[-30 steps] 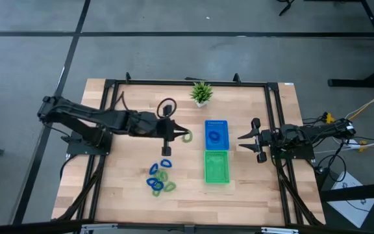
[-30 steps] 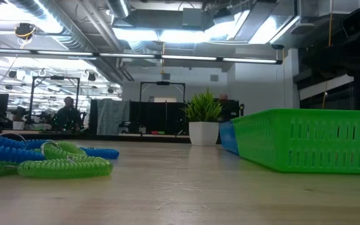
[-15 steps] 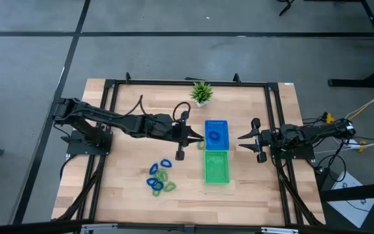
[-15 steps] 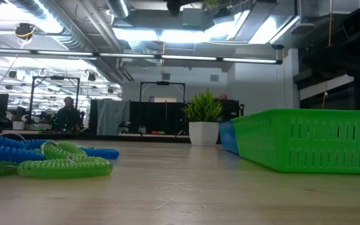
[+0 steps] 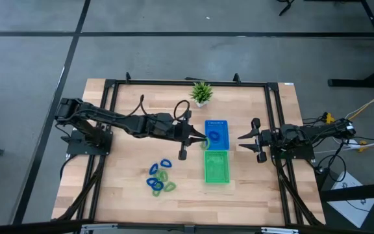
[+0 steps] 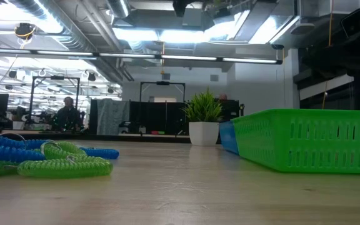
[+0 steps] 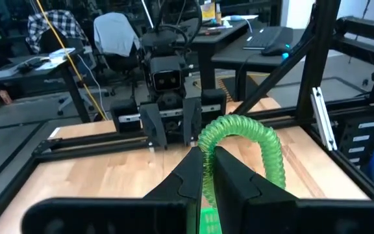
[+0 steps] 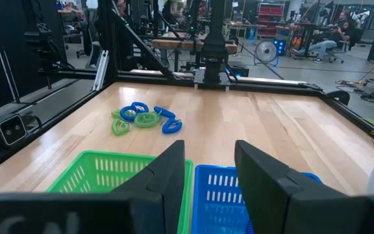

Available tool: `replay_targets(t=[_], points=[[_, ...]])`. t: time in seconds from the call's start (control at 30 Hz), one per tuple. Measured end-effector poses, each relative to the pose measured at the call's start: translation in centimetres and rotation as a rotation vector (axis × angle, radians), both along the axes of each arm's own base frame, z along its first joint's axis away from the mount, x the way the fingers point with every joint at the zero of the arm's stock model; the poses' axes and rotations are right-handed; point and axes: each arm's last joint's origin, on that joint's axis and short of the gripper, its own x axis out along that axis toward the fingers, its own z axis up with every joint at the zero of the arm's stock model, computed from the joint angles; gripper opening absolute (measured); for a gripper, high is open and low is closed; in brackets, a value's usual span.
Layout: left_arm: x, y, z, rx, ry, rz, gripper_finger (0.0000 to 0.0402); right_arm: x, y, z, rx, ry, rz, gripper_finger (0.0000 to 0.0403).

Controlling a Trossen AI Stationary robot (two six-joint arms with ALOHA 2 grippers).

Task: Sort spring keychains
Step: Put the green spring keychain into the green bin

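My left gripper (image 5: 199, 138) hangs above the table beside the left edge of the blue tray (image 5: 223, 123) and is shut on a light green spring keychain (image 7: 247, 138). The blue tray holds one blue keychain (image 5: 215, 136). The green tray (image 5: 217, 168) stands just in front of it. Several blue and green keychains (image 5: 160, 179) lie in a pile on the table at the near left; they also show in the low view (image 6: 61, 165). My right gripper (image 5: 244, 138) is open and empty to the right of the trays. My left gripper pinches the green keychain's coil (image 7: 206, 144) between its two fingertips at one end of the loop. The fingers point toward the table's right. The rest of the loop arches out beyond the fingertips, lifted clear of the table.
A small potted plant (image 5: 201, 93) stands at the far edge behind the blue tray. A black frame (image 5: 187, 82) runs around the table. Bare wood lies between the pile and the trays.
My left gripper has carried the green keychain toward the table's right edge, from the table's middle to the left edge of the blue tray, still shut on it.
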Motion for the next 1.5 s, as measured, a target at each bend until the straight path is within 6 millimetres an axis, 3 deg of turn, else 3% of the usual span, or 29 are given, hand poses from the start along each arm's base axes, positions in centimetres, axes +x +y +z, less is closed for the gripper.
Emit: replay_targets(t=[0.27, 0.4, 1.0, 1.5], points=[[0.1, -0.2, -0.2, -0.015, 0.008, -0.005, 0.0019, 0.0, 0.0, 0.0, 0.000, 0.000, 0.000, 0.0136], [1.0, -0.8, -1.8, -0.013, 0.055, -0.023, 0.0019, 0.0, 0.0, 0.0, 0.000, 0.000, 0.000, 0.0136], [9.5, -3.2, -7.3, 0.015, 0.411, -0.060, 0.0019, 0.0, 0.0, 0.0, 0.000, 0.000, 0.002, 0.0136], [11.1, -3.7, -10.6, -0.032, 0.492, -0.082, 0.0019, 0.0, 0.0, 0.0, 0.000, 0.000, 0.000, 0.0136]])
